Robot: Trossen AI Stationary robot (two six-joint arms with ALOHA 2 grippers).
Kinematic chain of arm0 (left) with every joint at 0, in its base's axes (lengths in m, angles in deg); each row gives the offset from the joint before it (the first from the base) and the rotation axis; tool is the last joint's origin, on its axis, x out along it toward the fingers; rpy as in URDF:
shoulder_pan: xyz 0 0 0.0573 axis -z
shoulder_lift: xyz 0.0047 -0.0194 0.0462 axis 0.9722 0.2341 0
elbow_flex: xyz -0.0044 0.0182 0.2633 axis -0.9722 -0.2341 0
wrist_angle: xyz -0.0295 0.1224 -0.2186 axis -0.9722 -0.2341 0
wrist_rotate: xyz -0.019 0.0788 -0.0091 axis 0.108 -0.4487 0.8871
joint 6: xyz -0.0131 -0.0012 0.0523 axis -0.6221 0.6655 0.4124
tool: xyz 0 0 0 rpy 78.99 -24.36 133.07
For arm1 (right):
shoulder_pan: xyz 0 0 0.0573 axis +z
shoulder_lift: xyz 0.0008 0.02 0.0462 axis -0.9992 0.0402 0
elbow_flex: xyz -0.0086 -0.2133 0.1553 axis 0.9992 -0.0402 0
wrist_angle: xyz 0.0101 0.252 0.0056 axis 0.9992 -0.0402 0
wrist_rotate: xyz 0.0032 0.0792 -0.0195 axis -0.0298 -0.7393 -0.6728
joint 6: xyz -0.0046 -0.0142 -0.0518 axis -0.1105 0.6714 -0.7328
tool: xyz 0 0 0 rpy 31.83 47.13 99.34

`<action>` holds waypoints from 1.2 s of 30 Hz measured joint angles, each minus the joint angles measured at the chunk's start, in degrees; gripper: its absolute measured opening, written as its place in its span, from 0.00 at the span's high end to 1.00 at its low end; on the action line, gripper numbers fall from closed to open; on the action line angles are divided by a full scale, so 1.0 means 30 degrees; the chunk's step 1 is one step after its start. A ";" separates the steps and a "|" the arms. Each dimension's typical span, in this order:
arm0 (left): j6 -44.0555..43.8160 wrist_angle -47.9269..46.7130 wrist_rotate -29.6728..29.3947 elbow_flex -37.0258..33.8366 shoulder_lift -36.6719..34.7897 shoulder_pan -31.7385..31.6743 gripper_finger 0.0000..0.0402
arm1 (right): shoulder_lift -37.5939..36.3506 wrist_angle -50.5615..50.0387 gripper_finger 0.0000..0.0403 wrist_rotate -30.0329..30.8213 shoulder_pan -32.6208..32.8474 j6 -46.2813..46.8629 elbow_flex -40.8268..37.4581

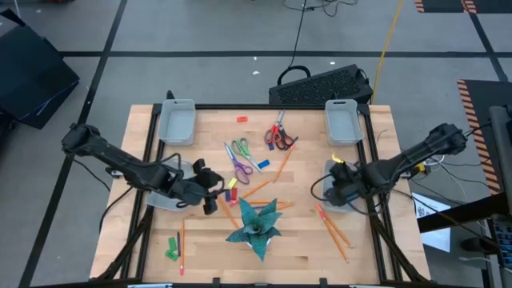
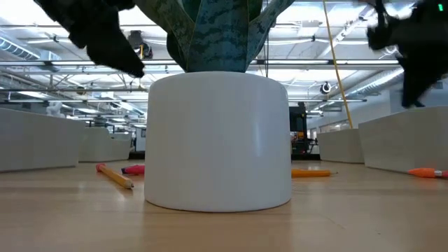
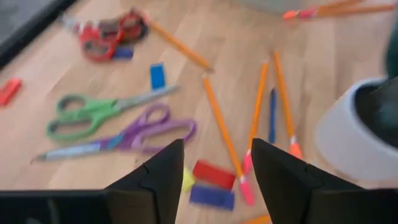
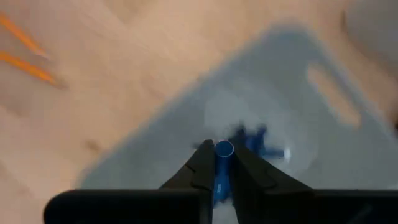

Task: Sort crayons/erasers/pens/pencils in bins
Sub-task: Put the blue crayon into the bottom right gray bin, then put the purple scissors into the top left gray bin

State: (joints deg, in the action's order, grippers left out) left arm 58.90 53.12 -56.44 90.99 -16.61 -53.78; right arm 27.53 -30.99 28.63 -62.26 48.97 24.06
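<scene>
Right gripper (image 4: pixel 216 163) clamped on a blue pen (image 4: pixel 222 149), end-on between the fingers, poised straight above the right-hand bin (image 4: pixel 323 124); left gripper (image 3: pixel 217 163) part open and empty, nearer the pencils (image 3: pixel 221 130) lying lengthwise ahead.

Two dark, jointed robot arms seen from above

The left arm (image 1: pixel 120 164) is matt black, built of slim tubular links with bulkier rounded joints; the right arm (image 1: pixel 408 160) matches it in colour and build, with a small yellow mark near its wrist at about 9 o'clock from its elbow; thin black cables trail beside each arm; each wrist ends in two black, wedge-shaped fingers (image 3: pixel 158 177) with flat, angular faces.
</scene>
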 joint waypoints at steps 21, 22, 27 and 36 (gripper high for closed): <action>0.0040 0.2451 -0.0235 0.0000 0.5694 -0.4063 0.42 | -0.0011 -0.0271 0.63 -0.1183 -0.1349 0.0040 -0.0911; 0.1058 0.3134 0.0179 0.0000 0.6194 -0.4264 0.42 | -0.0011 -0.0381 0.63 -0.0738 -0.1297 -0.0279 -0.0403; 0.6296 0.5464 0.3207 0.0000 0.7949 -0.5646 0.42 | -0.0016 0.0826 0.66 0.0679 -0.1156 -0.1927 0.1466; 1.0604 0.5944 0.8011 0.0000 0.8736 -0.8559 0.42 | -0.0011 0.5258 0.67 0.0662 -0.1139 -0.4779 0.1939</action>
State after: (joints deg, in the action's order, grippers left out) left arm 90.71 70.95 -32.40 90.99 9.59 -79.46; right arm 27.49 -15.21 30.62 -65.67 34.63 29.88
